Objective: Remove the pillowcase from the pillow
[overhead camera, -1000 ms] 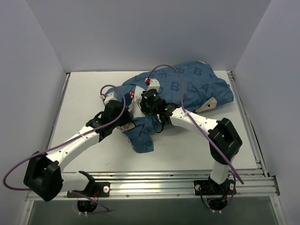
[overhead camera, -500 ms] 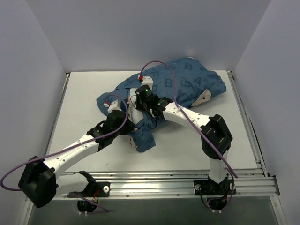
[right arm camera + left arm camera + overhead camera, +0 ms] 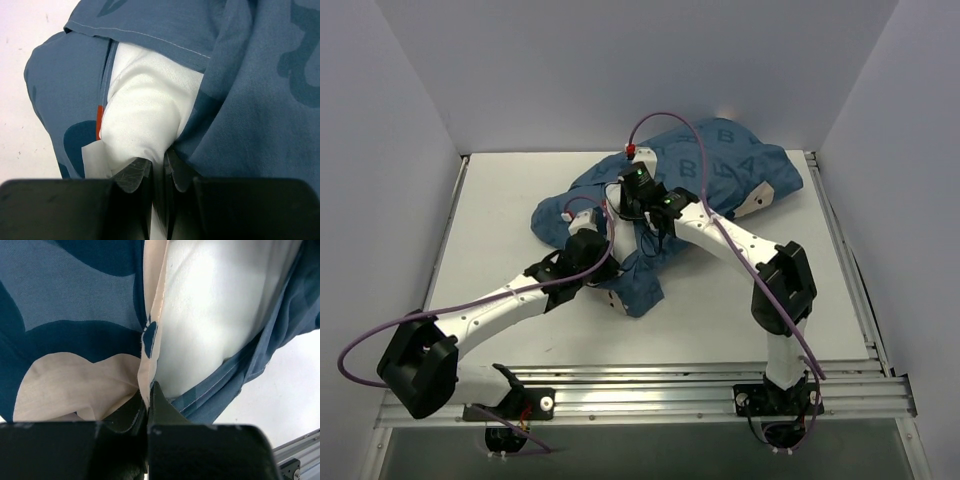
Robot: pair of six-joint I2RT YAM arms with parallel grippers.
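Pillowcase (image 3: 720, 175) lies bunched on the table (image 3: 500, 200), partly covering the pillow (image 3: 145, 115). Left gripper (image 3: 148, 395) is clamped on the pillowcase's edge; right gripper (image 3: 159, 165) is clamped on exposed pillow fabric.

the left pincer (image 3: 148, 395) has snapped shut on the pillowcase (image 3: 70, 300) hem; the cloth has shifted left.

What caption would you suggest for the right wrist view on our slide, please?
Right gripper shut on the white pillow, which bulges from the opening of the blue pillowcase.
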